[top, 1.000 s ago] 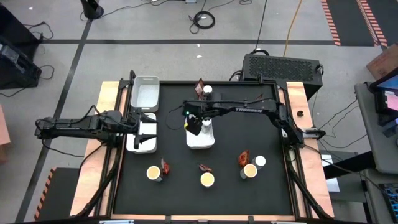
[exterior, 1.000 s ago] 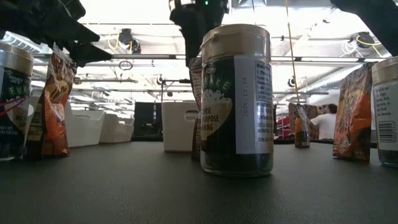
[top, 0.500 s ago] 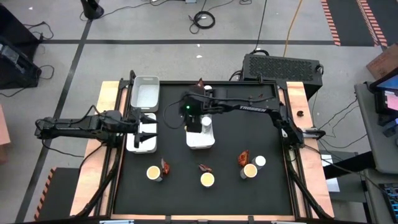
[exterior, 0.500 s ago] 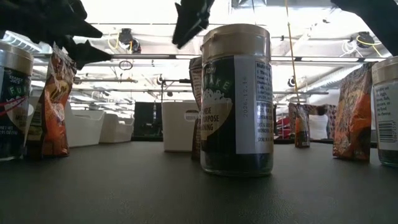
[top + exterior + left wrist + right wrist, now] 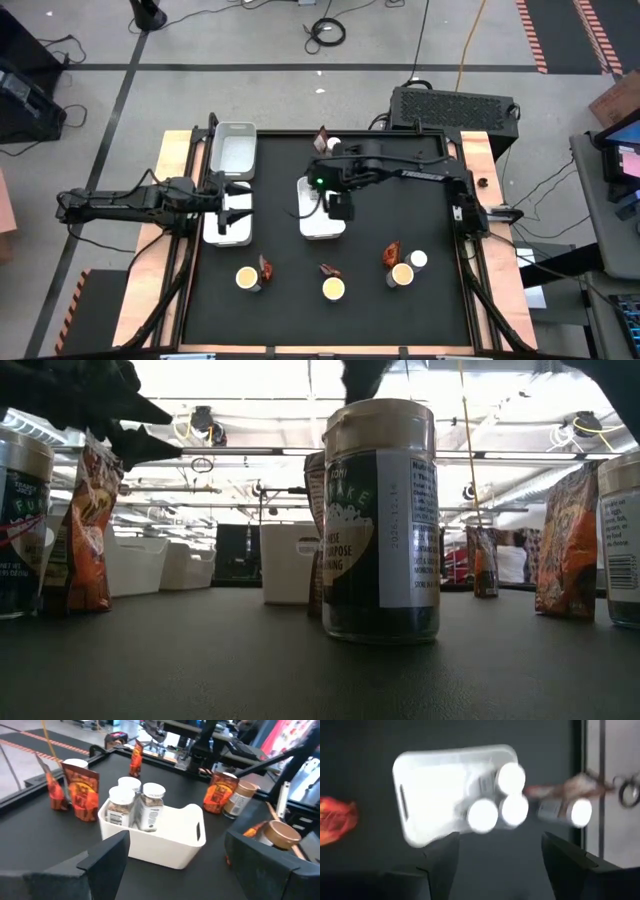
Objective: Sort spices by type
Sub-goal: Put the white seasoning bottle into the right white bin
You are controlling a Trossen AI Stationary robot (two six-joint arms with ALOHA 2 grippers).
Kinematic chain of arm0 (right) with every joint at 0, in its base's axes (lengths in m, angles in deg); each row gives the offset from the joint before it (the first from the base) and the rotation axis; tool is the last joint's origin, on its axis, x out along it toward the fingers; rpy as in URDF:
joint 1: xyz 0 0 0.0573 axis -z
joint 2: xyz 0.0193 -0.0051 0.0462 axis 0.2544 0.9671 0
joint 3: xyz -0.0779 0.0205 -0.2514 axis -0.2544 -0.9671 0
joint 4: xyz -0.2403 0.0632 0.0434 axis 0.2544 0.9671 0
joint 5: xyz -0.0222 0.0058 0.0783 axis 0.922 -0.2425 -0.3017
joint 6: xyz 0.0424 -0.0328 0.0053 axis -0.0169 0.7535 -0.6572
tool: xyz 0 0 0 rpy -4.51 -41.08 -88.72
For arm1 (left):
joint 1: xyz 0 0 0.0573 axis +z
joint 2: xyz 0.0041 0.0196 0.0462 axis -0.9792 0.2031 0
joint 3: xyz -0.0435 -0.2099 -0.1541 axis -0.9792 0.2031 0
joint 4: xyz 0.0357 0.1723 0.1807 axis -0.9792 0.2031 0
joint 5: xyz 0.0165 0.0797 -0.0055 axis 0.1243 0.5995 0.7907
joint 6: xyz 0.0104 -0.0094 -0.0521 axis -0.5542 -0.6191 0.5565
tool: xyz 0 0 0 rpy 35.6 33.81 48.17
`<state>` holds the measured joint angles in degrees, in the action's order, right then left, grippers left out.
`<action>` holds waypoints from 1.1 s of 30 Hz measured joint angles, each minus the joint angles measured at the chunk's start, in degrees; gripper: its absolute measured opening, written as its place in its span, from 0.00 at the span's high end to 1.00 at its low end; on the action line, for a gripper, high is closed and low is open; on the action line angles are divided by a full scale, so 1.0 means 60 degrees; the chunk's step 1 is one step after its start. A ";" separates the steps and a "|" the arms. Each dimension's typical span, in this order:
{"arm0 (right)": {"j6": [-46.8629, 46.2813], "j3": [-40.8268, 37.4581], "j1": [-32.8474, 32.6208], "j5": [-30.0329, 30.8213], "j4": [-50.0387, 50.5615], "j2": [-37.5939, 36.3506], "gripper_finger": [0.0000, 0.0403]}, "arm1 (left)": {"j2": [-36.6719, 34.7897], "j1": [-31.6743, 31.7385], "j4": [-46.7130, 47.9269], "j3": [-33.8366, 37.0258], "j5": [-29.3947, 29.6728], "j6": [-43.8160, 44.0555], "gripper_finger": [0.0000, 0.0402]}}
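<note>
Holding 3 white-capped jars (image 5: 498,798), centre tray (image 5: 430,785) sits below right end effector (image 5: 500,865) (fingers spread, empty).

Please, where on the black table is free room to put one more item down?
The black mat is bare between the middle white tray and the right rail, also between the left tray and middle tray. Crowded: the front row of tubs and packets.

Bare black mat (image 5: 400,225) mid-table; jars, tubs and packets (image 5: 330,272) along its front edge.
</note>
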<state>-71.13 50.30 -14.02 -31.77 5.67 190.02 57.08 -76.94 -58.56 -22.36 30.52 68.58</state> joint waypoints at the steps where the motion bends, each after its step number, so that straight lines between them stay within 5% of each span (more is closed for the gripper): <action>1: -0.0253 0.0000 -0.0078 -0.0002 0.0070 -0.0084 0.41 | -0.0004 0.0003 -0.0014 0.0000 0.0063 -0.0083 0.19; 5: -0.0898 -0.0322 -0.0475 -0.1031 0.0058 -0.0933 0.41 | -0.0004 0.0004 -0.0149 0.0000 0.0247 -0.0167 0.19; 9: -0.2112 -0.1523 -0.0977 -0.0932 0.0064 -0.2115 0.41 | -0.0004 0.0004 -0.0170 0.0002 0.0218 -0.0234 0.19; 24: -0.7283 -0.8634 -0.2578 -0.0801 0.0091 -0.6210 0.41 | 0.0052 0.0004 -0.0868 0.0002 0.0055 -0.0316 0.19; 33: -0.8275 -0.9624 -0.3215 -0.1730 -0.0149 -0.6758 0.41 | 0.0263 0.0004 -0.1303 0.0004 0.0048 -0.0055 0.19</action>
<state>-120.78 -7.44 -33.30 -42.15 4.78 149.47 58.66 -76.92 -66.38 -22.34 30.81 68.25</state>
